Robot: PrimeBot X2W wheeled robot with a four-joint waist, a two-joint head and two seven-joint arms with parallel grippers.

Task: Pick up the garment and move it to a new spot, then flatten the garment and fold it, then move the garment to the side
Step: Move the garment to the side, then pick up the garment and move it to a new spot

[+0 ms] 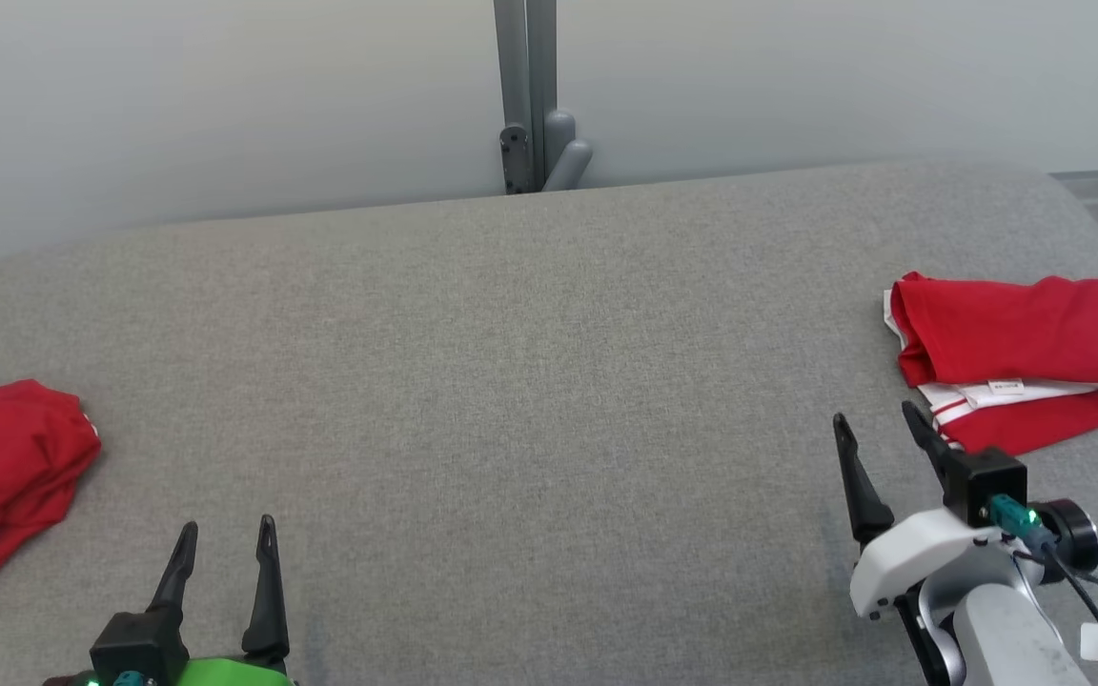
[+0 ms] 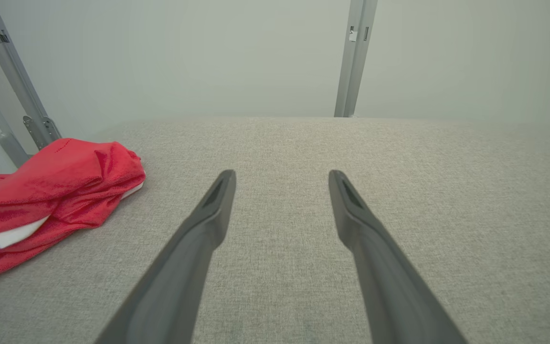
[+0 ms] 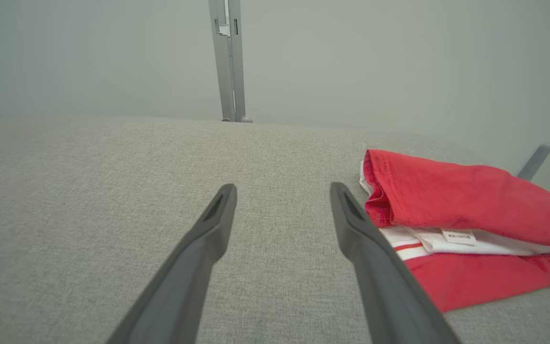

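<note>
Head view: well left of the grey post (image 1: 528, 95), the crumpled red garment (image 1: 6, 457) lies on the padded table (image 1: 511, 362), cut off by the frame edge. Well right of the post, the folded red garment (image 1: 1016, 333) runs out of frame too. The left gripper (image 1: 228, 522) and the right gripper (image 1: 872, 412) are both spread.

Left wrist view: fingers wide, crumpled heap left of the post.

Right wrist view: fingers apart, folded one right of the post, its label too small to read.

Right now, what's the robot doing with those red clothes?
Nothing is held yet. The left gripper hangs open near a crumpled garment at the left. The right gripper hangs open beside a folded garment at the right. Both garments lie on the grey surface.
</note>
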